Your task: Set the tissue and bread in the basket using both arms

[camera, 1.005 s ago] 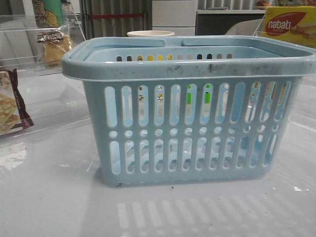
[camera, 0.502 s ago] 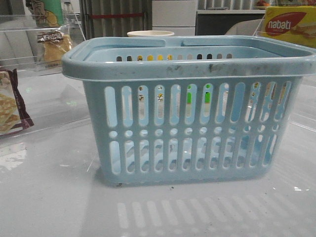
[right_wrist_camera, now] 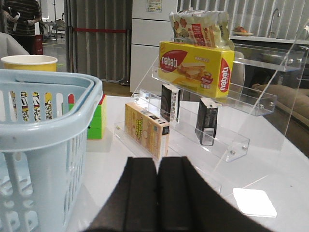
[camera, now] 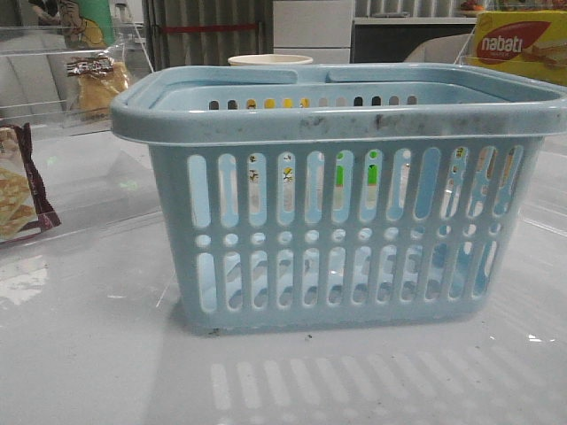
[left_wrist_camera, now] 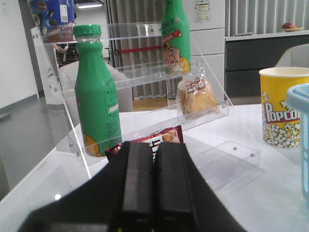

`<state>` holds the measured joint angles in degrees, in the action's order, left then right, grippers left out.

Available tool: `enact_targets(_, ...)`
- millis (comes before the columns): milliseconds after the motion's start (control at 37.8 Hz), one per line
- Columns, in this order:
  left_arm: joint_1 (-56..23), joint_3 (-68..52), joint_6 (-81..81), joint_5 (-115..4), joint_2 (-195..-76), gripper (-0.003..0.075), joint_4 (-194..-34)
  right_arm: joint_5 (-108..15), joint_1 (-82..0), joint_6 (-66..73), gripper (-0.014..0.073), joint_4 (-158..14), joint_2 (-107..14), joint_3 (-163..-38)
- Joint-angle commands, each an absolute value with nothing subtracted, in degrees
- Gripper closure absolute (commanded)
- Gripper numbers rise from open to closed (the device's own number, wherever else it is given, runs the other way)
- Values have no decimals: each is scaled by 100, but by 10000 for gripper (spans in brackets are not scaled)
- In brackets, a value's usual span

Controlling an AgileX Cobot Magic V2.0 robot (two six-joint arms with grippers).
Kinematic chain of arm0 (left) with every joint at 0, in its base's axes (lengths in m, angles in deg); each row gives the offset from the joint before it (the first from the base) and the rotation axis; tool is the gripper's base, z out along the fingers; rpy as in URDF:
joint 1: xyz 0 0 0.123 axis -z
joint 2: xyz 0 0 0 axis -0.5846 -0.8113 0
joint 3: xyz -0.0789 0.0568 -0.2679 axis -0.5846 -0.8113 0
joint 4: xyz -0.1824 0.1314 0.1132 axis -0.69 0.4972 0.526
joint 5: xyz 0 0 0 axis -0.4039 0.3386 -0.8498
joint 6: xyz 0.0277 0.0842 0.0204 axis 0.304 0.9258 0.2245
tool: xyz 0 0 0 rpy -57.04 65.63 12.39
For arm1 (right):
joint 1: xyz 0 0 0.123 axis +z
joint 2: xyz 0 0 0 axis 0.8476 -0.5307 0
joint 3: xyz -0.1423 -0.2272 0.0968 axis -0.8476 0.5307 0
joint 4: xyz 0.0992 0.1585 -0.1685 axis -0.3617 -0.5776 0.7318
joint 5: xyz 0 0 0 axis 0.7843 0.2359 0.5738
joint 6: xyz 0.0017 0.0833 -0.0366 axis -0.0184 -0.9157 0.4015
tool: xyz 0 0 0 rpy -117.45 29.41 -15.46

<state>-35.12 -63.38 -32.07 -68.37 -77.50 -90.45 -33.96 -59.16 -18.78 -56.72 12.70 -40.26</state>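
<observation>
The light blue basket point(camera: 337, 119) fills the middle of the front view; its edge also shows in the left wrist view point(left_wrist_camera: 300, 145) and the right wrist view point(right_wrist_camera: 43, 145). The bread point(left_wrist_camera: 199, 98), golden in a clear bag, sits on a clear shelf to the basket's left, also in the front view point(camera: 96, 84). Two small blackish packets that look like tissue point(right_wrist_camera: 170, 102) point(right_wrist_camera: 207, 121) stand on a clear shelf to the basket's right. My left gripper point(left_wrist_camera: 154, 145) is shut and empty, short of the bread's shelf. My right gripper point(right_wrist_camera: 158, 159) is shut and empty, short of the packets. Neither gripper shows in the front view.
On the left stand green bottles point(left_wrist_camera: 96, 106), a maroon-edged snack bag point(camera: 22, 190) and tiered acrylic shelves point(left_wrist_camera: 145, 77). A yellow popcorn cup point(left_wrist_camera: 282, 106) stands behind the basket. On the right are the yellow nabati box point(right_wrist_camera: 195, 65), a tan carton point(right_wrist_camera: 145, 128) and a green cube point(right_wrist_camera: 96, 118).
</observation>
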Motion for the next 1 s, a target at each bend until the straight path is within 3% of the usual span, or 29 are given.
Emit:
enact_targets(0,-3494,-5647,-3216,-7205,-7670,629,-9090,-3189,-5941,-1833,538,-5663,1369,-4774)
enact_targets(529,-3494,-2132,-3216,-4513,-9448,629,-9090,-5974,-5941,-1833,538,-5663,-569,-8382)
enact_targets(978,-3494,-1920,-3216,-2913,-10743,629,-9090,-7429,-5941,-1833,538,-5663,-1914,-8305)
